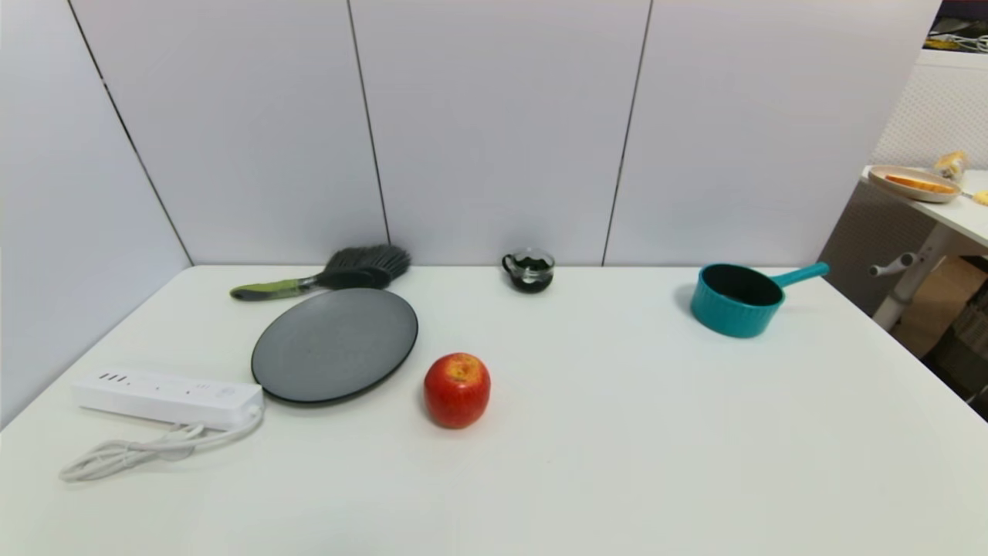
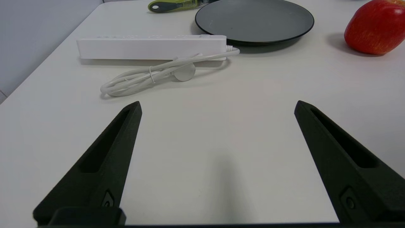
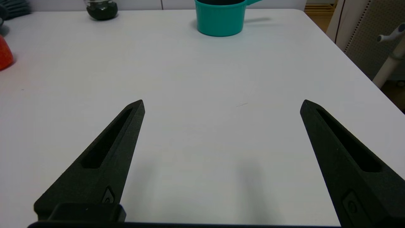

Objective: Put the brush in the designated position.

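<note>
lying far beyond the spread left gripper (image 2: 217, 106), one brush (image 1: 324, 276) is showing bristles only in the head and right wrist views; right gripper (image 3: 221, 106) is gaping too.

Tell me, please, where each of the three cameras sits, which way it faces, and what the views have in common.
Head view: on the robot's head, facing forward and down at the white table; the brush lies at the far edge; no part of the robot shows.
Left wrist view: behind the open left gripper, facing the power strip, dark plate and apple.
Right wrist view: behind the open right gripper, facing the teal pot and glass cup.
Shared: the apple's edge shows in both wrist views.
</note>
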Controlling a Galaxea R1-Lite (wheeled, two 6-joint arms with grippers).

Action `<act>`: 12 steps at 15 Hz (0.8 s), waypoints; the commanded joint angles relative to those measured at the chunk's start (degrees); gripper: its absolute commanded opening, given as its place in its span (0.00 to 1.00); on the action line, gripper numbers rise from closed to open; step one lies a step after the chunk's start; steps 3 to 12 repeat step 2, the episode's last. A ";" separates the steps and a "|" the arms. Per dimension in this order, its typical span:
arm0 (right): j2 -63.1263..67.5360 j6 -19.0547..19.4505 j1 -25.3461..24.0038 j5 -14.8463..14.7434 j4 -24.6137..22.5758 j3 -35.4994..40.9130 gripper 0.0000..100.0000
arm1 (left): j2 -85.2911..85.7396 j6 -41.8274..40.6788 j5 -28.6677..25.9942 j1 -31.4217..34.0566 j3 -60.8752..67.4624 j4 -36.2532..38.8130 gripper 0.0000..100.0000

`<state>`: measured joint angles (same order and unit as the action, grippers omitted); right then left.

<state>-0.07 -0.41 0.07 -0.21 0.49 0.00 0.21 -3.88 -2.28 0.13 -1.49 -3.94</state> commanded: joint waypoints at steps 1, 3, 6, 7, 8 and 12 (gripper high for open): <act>0.07 0.06 0.01 -0.06 -0.05 0.09 1.00 | -0.21 0.01 -0.01 0.04 -0.01 -0.02 1.00; 0.07 0.06 0.01 -0.06 0.04 0.09 1.00 | -0.21 -0.08 -0.01 0.04 -0.01 -0.02 1.00; 0.07 0.06 0.01 -0.06 0.04 0.09 1.00 | -0.21 -0.08 -0.01 0.04 -0.01 -0.02 1.00; 0.07 0.06 0.01 -0.06 0.04 0.09 1.00 | -0.21 -0.08 -0.01 0.04 -0.01 -0.02 1.00; 0.07 0.06 0.01 -0.06 0.04 0.09 1.00 | -0.21 -0.08 -0.01 0.04 -0.01 -0.02 1.00; 0.07 0.06 0.01 -0.06 0.04 0.09 1.00 | -0.21 -0.08 -0.01 0.04 -0.01 -0.02 1.00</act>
